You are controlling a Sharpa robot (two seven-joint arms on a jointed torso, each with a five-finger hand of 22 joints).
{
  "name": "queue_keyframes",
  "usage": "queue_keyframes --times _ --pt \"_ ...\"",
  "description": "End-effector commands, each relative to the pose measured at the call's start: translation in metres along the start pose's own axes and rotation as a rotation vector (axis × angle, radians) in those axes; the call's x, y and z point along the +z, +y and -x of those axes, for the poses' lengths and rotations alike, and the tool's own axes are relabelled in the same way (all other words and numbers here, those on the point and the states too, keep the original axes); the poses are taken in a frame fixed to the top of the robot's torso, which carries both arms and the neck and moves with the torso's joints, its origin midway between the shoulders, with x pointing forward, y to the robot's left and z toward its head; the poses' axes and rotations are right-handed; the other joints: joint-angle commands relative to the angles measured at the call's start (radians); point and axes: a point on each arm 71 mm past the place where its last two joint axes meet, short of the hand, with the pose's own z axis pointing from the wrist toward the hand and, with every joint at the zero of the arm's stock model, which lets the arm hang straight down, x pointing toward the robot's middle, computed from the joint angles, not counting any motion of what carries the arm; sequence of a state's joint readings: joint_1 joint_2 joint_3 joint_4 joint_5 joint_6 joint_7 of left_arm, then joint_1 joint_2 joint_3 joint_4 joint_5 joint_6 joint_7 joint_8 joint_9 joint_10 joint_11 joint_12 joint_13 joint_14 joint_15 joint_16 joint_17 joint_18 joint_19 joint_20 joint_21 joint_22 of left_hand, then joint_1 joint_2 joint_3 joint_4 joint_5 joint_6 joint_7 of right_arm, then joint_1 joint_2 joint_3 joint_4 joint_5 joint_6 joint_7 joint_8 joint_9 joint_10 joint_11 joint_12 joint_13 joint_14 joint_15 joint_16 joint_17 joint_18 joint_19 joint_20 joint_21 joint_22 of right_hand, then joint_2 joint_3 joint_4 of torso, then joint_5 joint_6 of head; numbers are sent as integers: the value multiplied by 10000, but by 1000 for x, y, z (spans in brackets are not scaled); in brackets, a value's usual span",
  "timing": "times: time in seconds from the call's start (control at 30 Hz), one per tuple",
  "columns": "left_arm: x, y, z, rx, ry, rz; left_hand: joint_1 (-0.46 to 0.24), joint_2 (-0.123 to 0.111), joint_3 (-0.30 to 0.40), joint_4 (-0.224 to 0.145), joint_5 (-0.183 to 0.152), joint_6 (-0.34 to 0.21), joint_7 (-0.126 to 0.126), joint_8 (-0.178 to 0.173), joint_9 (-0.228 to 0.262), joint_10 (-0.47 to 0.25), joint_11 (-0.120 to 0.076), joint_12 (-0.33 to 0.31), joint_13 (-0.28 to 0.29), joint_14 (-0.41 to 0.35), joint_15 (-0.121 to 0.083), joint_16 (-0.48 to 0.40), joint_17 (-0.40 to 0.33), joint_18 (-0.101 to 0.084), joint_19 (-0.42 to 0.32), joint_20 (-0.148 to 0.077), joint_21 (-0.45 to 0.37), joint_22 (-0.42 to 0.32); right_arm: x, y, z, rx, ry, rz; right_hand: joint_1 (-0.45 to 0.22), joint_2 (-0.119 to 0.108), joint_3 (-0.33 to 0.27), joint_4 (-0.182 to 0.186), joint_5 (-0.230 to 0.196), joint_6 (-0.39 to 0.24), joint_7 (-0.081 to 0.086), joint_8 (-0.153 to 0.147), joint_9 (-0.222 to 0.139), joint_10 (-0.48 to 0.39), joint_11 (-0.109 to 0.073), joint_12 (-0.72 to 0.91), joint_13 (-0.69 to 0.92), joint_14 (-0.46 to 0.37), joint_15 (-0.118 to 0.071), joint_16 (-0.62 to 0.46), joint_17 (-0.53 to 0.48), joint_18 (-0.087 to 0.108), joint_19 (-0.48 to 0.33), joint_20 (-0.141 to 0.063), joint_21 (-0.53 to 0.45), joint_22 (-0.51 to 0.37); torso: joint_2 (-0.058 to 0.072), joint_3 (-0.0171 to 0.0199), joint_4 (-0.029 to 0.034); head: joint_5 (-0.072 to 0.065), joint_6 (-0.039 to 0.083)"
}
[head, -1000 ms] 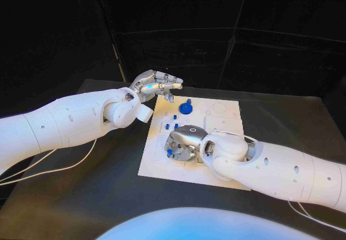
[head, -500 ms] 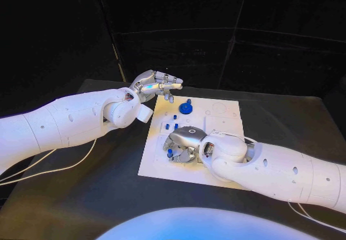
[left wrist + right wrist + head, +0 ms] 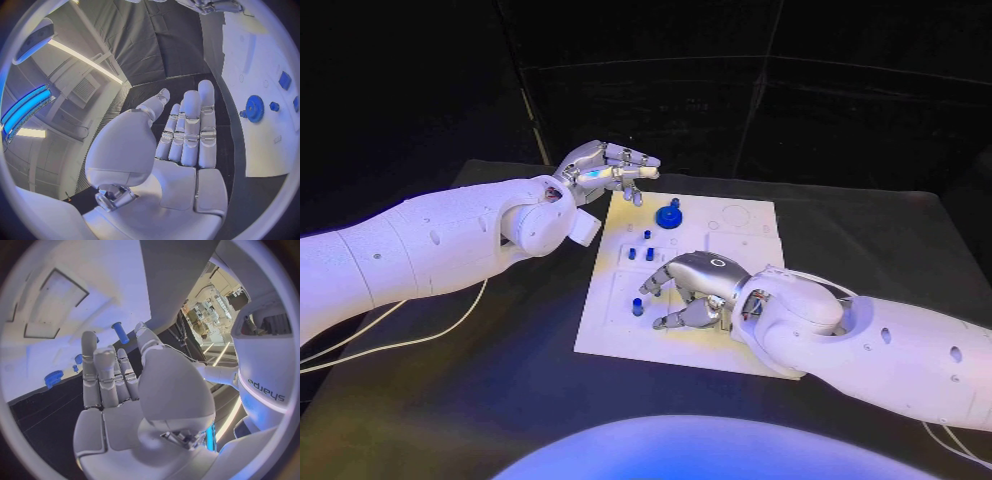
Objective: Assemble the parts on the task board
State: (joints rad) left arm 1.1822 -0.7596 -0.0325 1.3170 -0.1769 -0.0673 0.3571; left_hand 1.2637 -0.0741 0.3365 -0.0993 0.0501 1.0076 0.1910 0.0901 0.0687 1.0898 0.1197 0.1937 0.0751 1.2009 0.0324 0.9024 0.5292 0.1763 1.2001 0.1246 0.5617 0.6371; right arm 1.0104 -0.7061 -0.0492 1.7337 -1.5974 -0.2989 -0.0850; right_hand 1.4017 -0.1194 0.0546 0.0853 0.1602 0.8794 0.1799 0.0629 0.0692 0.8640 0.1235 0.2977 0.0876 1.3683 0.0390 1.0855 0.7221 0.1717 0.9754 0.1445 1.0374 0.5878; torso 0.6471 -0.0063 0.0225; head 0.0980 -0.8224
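Note:
The white task board lies in the middle of the table. A blue gear stands on its far part, with small blue pegs just nearer. My right hand hovers over the board's near left part, fingers spread and palm bare. A blue peg stands just beyond its fingertips, also seen as the upright peg in the right wrist view. Another blue piece lies beside it. My left hand floats above the board's far left corner, holding nothing. The left wrist view shows the gear past the straight fingers.
The black table surrounds the board on all sides. A white cable runs across the table under my left arm. Recesses are cut into the board's surface near my right hand.
My right hand has uncurled from over the near-left parts, lifted and shifted right, and the blue peg now stands free of it. My left hand has held still.

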Motion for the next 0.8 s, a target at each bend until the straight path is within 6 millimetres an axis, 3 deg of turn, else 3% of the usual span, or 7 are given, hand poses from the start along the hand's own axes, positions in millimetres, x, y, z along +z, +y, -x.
queue_keyframes --times 0.03,0.27,0.33,0.4,0.47,0.6,0.8 --pt "1 -1 -1 -73 84 -30 -16 78 -25 29 -10 -71 25 42 -9 -102 0 35 -12 -61 -5 52 -9 55 -29 46 -64 -8 -7 2 22 1901 -1500 489 112 179 -126 13 -1 61 36 98 24 147 -20 325 44 15 -37 54 -8 136 26 -23 -48 -19 -10 7 -2 -122 67" --pt "1 0 0 -70 84 3 -16 78 -25 29 -10 -71 25 42 -9 -102 0 35 -12 -61 -5 52 -9 55 -29 46 -64 -8 -39 -41 68 3523 -2291 -1485 261 612 -133 59 253 822 83 405 120 1333 -108 1033 101 248 -109 291 176 102 329 -74 147 229 -6 -8 -1 -566 220" --pt "1 0 0 -69 85 3 -16 79 -28 30 -10 -72 25 44 -8 -104 1 38 -12 -63 -5 54 -10 55 -29 47 -67 -11 -50 -54 75 3350 -2227 -2159 21 613 -262 249 495 872 -43 433 112 2084 -282 1535 315 406 -235 440 380 43 645 -157 395 619 -10 -17 -1 -769 240" --pt "1 0 -1 -71 92 -1 -16 79 -29 30 -10 -72 25 44 -8 -104 1 39 -12 -64 -4 54 -10 55 -29 47 -67 -11 -62 -63 80 3120 -2033 -2805 -250 530 -482 465 654 1147 -283 631 167 2931 -543 2333 742 736 -452 935 1179 -91 1222 -335 869 1372 -5 -24 1 -1095 237" --pt "1 0 -1 -69 87 -7 -16 79 -29 30 -10 -72 25 44 -8 -104 1 39 -12 -64 -4 54 -10 55 -29 47 -67 -11 -73 -70 82 2900 -1934 -3375 -444 470 -689 666 907 1373 -458 853 225 3287 -730 3090 1246 1040 -626 1533 2142 -238 1767 -526 1345 2128 0 -7 -4 -1258 283" --pt "-1 0 0 -57 69 -13 -16 79 -29 30 -10 -72 25 44 -8 -104 1 39 -12 -64 -4 54 -10 55 -29 47 -67 -11 -93 -81 87 2341 -1975 -4472 -519 474 -1142 1049 1361 1536 -668 1311 350 3401 -948 5793 3939 1501 -815 3065 4699 -514 2647 -757 2249 3568 -14 9 -13 -1513 303" --pt "-3 0 1 -42 42 -26 -13 82 -31 31 -10 -70 23 49 -7 -104 -1 45 -11 -66 -4 57 -12 56 -28 47 -70 -14 -117 -92 78 1640 -1843 -5975 -652 574 -1887 1649 1556 1297 -672 1796 559 4116 -928 9003 8388 1654 -797 3932 6302 -630 2979 -734 2658 4230 -27 -9 -48 -1736 330"
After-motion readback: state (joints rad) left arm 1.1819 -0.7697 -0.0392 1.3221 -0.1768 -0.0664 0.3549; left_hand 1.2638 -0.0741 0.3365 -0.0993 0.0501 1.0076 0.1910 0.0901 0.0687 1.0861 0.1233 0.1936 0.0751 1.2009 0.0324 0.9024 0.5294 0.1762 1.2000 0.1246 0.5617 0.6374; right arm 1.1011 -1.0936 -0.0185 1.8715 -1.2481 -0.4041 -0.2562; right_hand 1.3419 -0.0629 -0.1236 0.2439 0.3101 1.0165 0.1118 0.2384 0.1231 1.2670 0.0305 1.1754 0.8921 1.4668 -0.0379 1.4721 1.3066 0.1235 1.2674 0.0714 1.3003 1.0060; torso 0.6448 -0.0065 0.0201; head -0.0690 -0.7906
